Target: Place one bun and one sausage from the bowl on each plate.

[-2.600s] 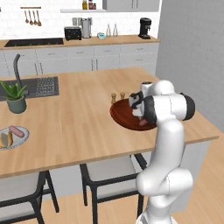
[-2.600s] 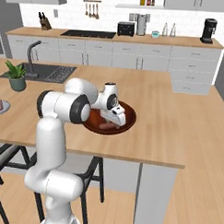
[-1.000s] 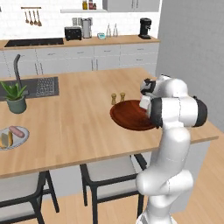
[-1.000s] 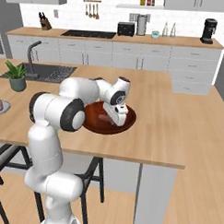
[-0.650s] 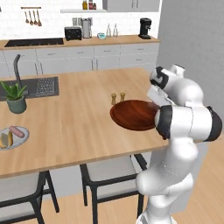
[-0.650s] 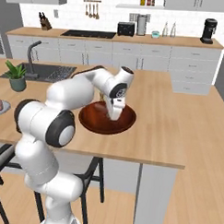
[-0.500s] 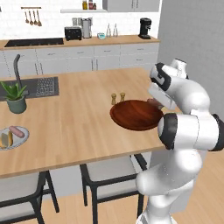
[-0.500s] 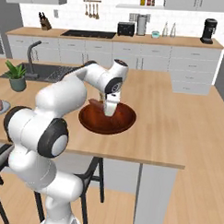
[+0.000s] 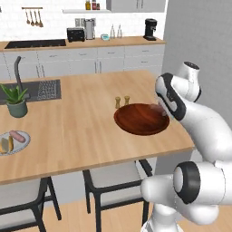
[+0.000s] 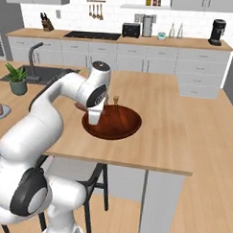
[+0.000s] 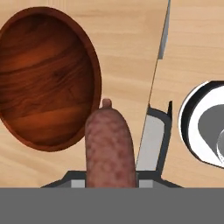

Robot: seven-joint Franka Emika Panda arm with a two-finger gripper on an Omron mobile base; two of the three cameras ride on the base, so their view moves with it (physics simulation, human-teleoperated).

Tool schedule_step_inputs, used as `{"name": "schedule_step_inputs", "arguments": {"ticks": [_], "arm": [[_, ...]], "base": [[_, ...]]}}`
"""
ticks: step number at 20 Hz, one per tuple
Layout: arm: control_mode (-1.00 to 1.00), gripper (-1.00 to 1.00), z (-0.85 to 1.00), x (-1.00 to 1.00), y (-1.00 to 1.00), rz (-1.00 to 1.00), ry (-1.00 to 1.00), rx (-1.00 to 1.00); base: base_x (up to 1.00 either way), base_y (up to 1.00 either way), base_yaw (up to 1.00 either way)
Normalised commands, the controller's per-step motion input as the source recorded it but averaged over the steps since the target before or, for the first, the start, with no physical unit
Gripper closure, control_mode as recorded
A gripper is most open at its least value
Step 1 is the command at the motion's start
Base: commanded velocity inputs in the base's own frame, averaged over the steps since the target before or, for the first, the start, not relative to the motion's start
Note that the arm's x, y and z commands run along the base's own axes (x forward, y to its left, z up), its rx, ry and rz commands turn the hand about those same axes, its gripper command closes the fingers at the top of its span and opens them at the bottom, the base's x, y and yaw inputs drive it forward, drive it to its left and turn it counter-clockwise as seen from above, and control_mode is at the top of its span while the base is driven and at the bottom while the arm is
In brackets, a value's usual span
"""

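One long wooden island counter (image 9: pixel 86 118) carries nearly everything here, with a sink (image 9: pixel 38 88) let into its far left part and a dark stool (image 9: pixel 113 181) tucked under its near edge. Behind it runs a wall counter (image 10: pixel 141 41) with a toaster (image 10: pixel 131 29) and a coffee machine (image 10: pixel 218 25). The white arm (image 10: pixel 56 106) arches over the island's near side and, in the right base view, stands in front of the left rim of the bowl (image 9: pixel 142 118), the wide dark red-brown dish near the island's right end. The bowl's inside looks bare wood in the hand view. A potted plant (image 9: pixel 16 100) stands beside the sink. At the left edge of the left base view lies a pale plate (image 9: pixel 22 141) that already bears a bun (image 9: pixel 4 145) and a pinkish sausage beside it. Two small shakers (image 9: pixel 121 101) stand just behind the bowl, close together. The gripper (image 11: pixel 109 183) is closed on a sausage (image 11: pixel 109 146), which sticks out ahead of the fingers; in the hand view it hangs above the counter just beside the bowl's rim.
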Motion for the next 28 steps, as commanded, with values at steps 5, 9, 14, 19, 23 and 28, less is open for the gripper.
{"name": "schedule_step_inputs", "arguments": {"ticks": [5, 9, 14, 19, 23, 28], "arm": [[-1.00, 1.00, 0.00, -0.01, 0.23, 0.00, -0.01, -0.09], [1.00, 1.00, 0.00, 0.00, 0.07, 0.00, 0.00, -0.03], [1.00, 1.00, 0.00, 0.00, 0.00, 0.00, 0.00, 0.00], [1.00, 1.00, 0.00, 0.00, 0.00, 0.00, 0.00, 0.00], [1.00, 1.00, 0.00, 0.00, 0.00, 0.00, 0.00, 0.00], [1.00, 1.00, 0.00, 0.00, 0.00, 0.00, 0.00, 0.00]], "base": [[0.00, 0.00, 0.00], [-0.13, 0.34, 0.00], [-0.43, 0.97, 0.02], [-0.25, 1.00, 0.15], [-0.14, 1.00, 0.16], [-0.07, 1.00, 0.14]]}}
